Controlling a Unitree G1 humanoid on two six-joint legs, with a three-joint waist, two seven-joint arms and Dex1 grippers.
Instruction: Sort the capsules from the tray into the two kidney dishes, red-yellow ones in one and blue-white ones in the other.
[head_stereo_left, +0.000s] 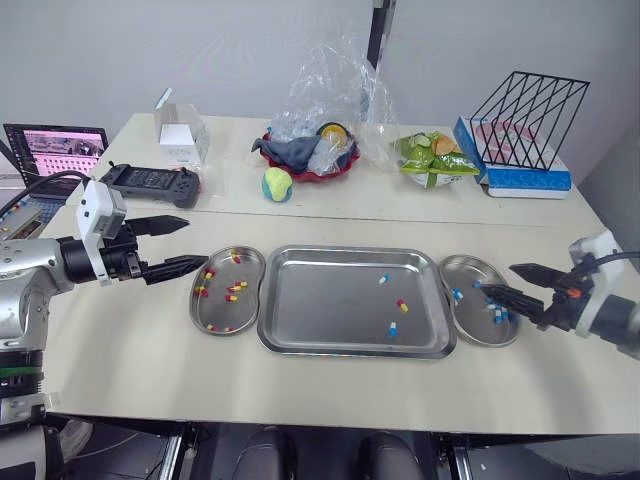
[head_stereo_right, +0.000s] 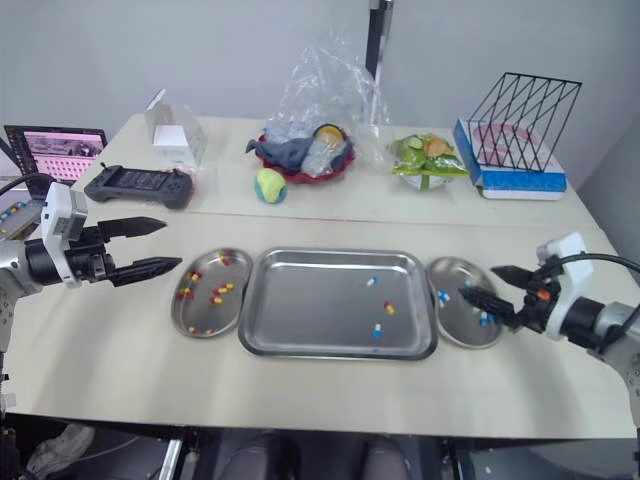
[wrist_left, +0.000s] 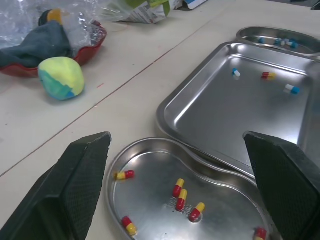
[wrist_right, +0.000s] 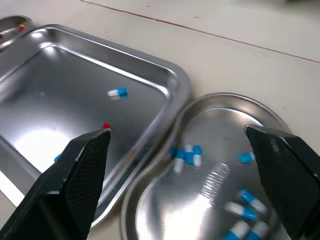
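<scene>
A steel tray (head_stereo_left: 320, 300) lies in the middle of the table and holds two blue-white capsules (head_stereo_left: 383, 279) and one red-yellow capsule (head_stereo_left: 402, 305). Touching its left side is a kidney dish (head_stereo_left: 194, 310) with several red-yellow capsules (wrist_left: 179, 194). The kidney dish (head_stereo_left: 478, 325) on its right holds several blue-white capsules (wrist_right: 189, 155). My left gripper (head_stereo_left: 195, 243) hovers open at the left dish's outer edge, empty. Over the right dish my right gripper (head_stereo_left: 498, 279) is open and empty too.
Behind the tray lie a yellow-green ball (head_stereo_left: 277, 184), a red bowl with cloth under a plastic bag (head_stereo_left: 310, 150), a green packet (head_stereo_left: 435, 158) and a black wire rack (head_stereo_left: 530, 115). A black controller (head_stereo_left: 150, 182), a white box (head_stereo_left: 182, 130) and a laptop (head_stereo_left: 55, 150) stand at the back left.
</scene>
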